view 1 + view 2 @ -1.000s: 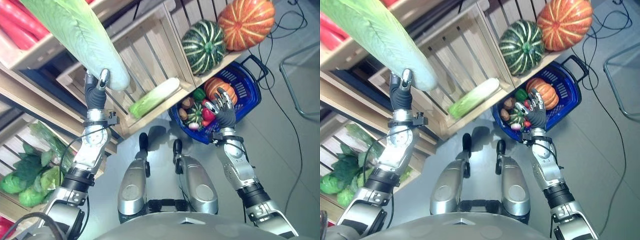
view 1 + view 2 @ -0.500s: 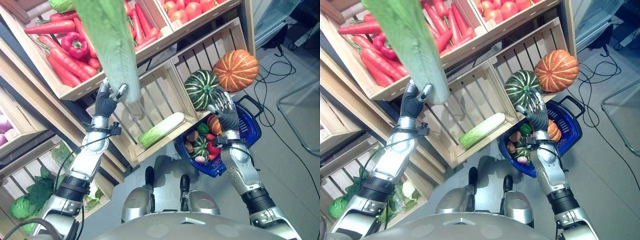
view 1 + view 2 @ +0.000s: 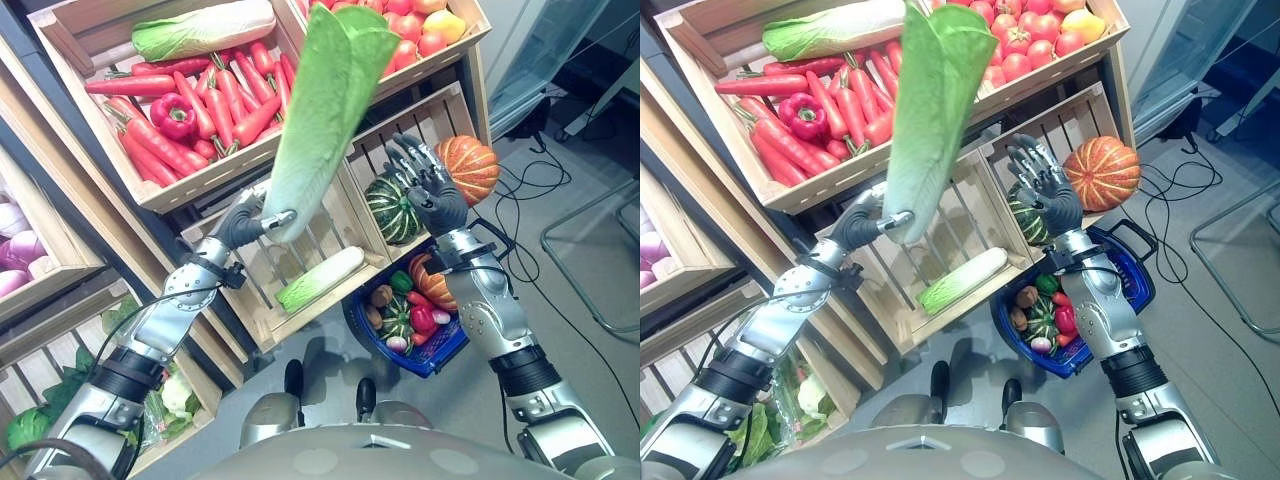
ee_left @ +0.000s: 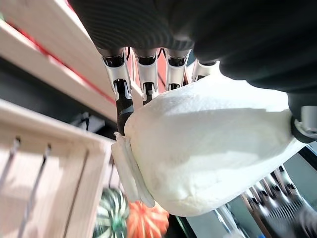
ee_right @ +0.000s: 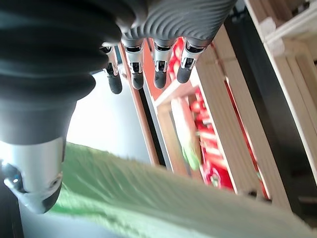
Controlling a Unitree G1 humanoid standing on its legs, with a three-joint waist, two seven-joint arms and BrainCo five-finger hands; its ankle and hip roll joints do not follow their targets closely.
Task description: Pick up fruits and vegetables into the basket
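the left hand is clenched round the white stem end of a long cabbage, fingers and thumb wrapped on it in its wrist view, and the leafy green top stands up and away from the hand, tilted toward the right hand. that hand is released, fingers spread and holding nothing, raised just beside the leaf. a second ago the right hand hung low over the basket and the cabbage leaned the other way, up past the picture's edge; since then the head has lifted, the cabbage has swung across, and the right hand has come up to meet it. my reading is a handover or a two-handed steadying before the cabbage goes down to the basket, which sits on the floor below the right hand, already holding a small pumpkin, a pepper and other pieces. beyond the hands stand wooden crates: one between them with another cabbage lying in it, one behind the right hand with a striped squash and an orange pumpkin, and above, carrots and red fruit.
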